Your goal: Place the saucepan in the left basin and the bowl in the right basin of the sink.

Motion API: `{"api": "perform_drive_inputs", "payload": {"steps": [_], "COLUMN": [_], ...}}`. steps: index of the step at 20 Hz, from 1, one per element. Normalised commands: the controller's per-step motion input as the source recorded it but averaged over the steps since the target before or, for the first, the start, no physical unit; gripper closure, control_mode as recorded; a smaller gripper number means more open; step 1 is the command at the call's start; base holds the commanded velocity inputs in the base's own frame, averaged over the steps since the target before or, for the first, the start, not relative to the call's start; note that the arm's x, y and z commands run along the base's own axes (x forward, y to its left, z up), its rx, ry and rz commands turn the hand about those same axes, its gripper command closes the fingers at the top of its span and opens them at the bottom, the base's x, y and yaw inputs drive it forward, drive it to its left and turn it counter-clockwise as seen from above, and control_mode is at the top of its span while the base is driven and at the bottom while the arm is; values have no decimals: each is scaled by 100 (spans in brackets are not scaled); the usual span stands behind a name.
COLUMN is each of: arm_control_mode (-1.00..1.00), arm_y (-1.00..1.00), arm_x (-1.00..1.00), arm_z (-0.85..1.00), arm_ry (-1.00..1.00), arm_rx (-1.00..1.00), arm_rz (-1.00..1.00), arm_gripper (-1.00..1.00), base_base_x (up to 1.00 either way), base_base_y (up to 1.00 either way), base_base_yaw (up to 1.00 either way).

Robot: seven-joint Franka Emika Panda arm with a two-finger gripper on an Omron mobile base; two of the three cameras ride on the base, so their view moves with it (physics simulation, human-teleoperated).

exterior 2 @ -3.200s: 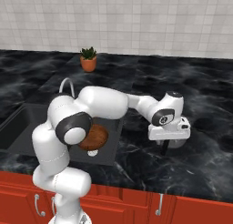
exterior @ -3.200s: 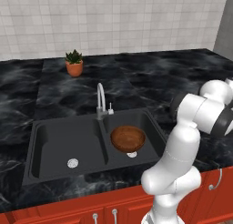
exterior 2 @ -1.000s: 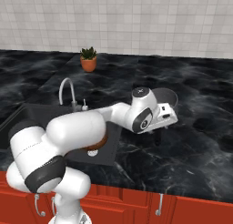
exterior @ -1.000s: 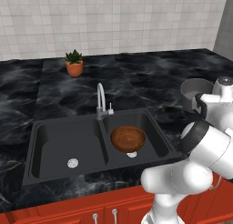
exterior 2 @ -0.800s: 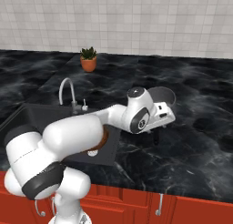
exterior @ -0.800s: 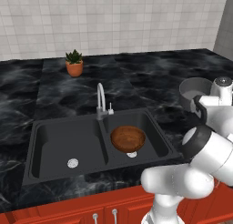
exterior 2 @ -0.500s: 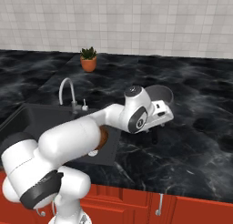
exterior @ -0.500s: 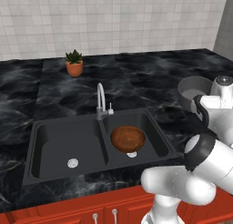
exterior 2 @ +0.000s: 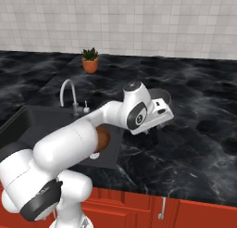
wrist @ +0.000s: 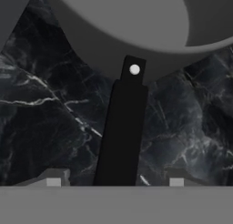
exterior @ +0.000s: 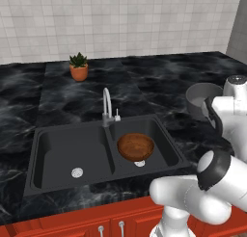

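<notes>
2 fingers of the gripper (wrist: 111,180) stand apart astride the saucepan's (wrist: 136,32) handle; the bowl (exterior: 136,146) sits at the sink's (exterior: 62,183) 3 o'clock.

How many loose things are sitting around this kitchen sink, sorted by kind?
Cooking pots: 1, the grey saucepan on the counter right of the sink.
Bowls: 1, the wooden bowl in the right basin.
Plants: 1, the potted plant by the wall.
Total: 3
</notes>
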Motion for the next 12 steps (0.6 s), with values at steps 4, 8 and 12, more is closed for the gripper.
{"api": "perform_drive_inputs", "payload": {"steps": [4,8,12], "arm_control_mode": [-100,-100,-100], "arm_y": [18,22,18], "arm_x": [-18,-23,-28], "arm_z": [20,18,19], "arm_ry": [13,3,0], "arm_rx": [0,1,8], "arm_rz": [3,5,8], "arm_gripper": [100,100,100], "base_base_x": [0,0,0], "base_base_y": [0,0,0], "base_base_yaw": [0,0,0]}}
